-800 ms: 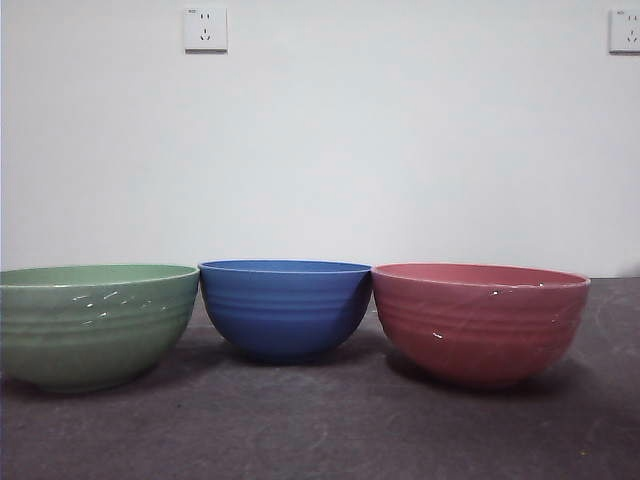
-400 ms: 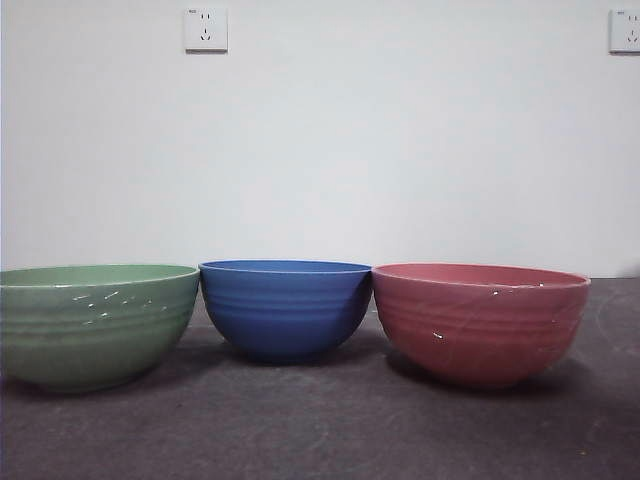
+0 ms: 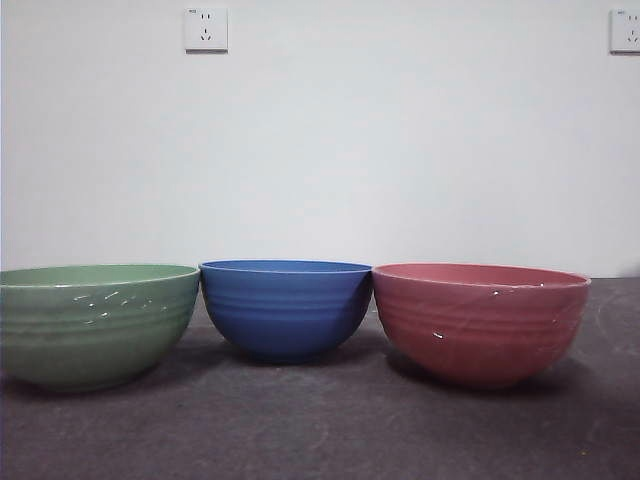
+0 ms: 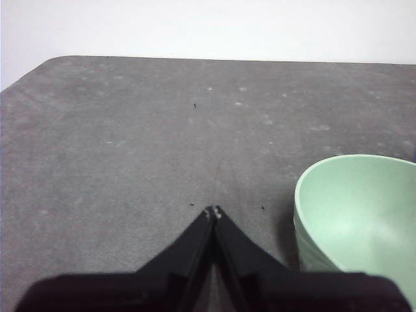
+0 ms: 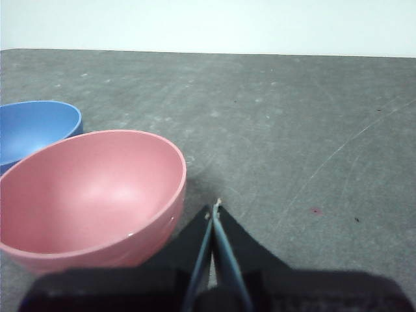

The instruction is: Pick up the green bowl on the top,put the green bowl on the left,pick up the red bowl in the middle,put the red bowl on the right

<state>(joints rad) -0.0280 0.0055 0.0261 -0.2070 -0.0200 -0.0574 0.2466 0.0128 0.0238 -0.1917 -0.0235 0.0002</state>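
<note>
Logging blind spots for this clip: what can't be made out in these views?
- Green bowl: front view's left edge cuts it; left wrist view's edge too.
- Bowl insides: hidden by their walls in front view.
- Blue bowl: partly cut off in right wrist view.
- Both tools: outside front view.

I count three bowls on the table (image 3: 320,430): one green bowl (image 3: 95,325), one blue bowl (image 3: 285,308), one red bowl (image 3: 480,322). On the wall I count two sockets (image 3: 205,29).
</note>
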